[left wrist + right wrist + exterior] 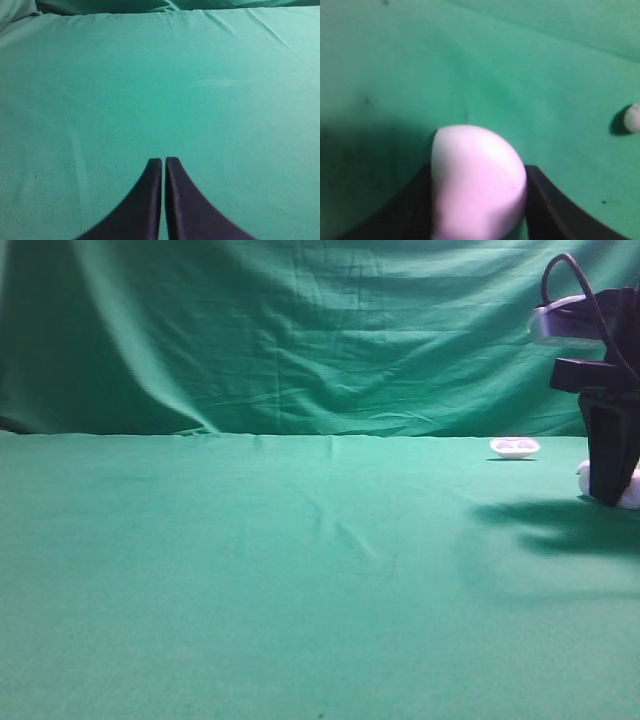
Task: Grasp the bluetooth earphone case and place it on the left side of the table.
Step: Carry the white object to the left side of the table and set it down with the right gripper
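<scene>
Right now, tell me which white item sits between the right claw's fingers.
The earphone case, the large rounded one. The small white bit lies apart to its right, and the shallow dish sits farther back on the table.

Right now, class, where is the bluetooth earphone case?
The bluetooth earphone case sits on the table at the far right of the exterior high view, between the right gripper's jaws, with the shallow white dish behind it to the left.

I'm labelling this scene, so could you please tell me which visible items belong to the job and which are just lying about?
Belongs to the job:
- bluetooth earphone case, between the right end effector fingers
- table, its left side the destination

Just lying about:
- shallow white dish
- tiny white bit
- left end effector, idle
</scene>
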